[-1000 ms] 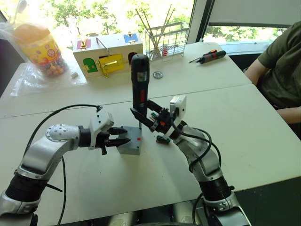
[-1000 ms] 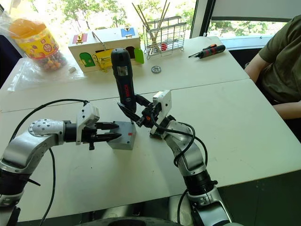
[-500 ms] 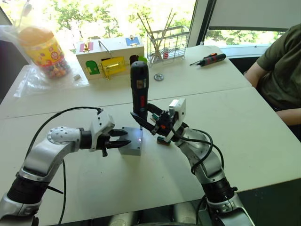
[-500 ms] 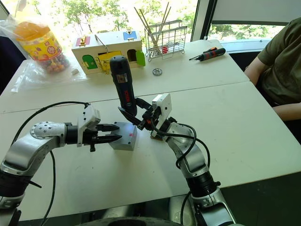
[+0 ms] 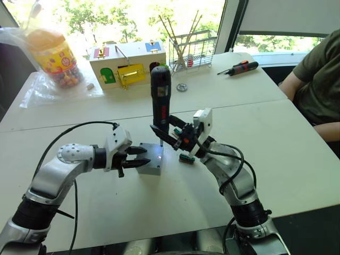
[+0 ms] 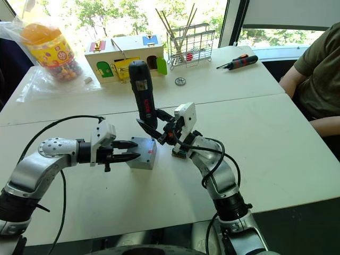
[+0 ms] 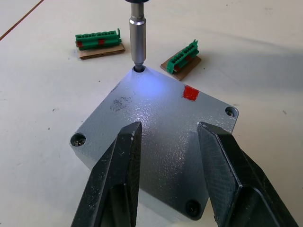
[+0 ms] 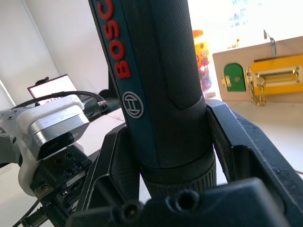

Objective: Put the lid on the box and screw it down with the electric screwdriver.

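Nearest to us, the left hand (image 5: 142, 158) lay level over the white surface (image 5: 297, 154), its two black fingers (image 7: 118, 179) apart and reaching over the flat grey square lid (image 7: 156, 137) without closing on it. That lid sat on the small grey square plastic box (image 5: 150, 163), which rested on the surface between the two arms; screw heads showed at three of its corners and a small red mark lay near one edge. Just beyond, the right hand (image 5: 166, 128) was clamped round the lower body of the long, thick, dark blue-black electric screwdriver (image 5: 160, 101), held upright. Its thin metal bit (image 7: 138, 40) stood in the fourth corner hole of the lid, where a bluish glow lit the metal. Two small green connector blocks (image 7: 98, 40) lay on the surface just past the box. Farther back we saw a wooden toy house with coloured doors (image 5: 127, 65), a wire rack holding thin sticks (image 5: 190, 45), a clear jar of coloured sweets (image 5: 53, 53) and a red-and-black hand screwdriver (image 5: 238, 67). A person's arm in an olive sleeve (image 5: 319, 79) rested at the right edge.
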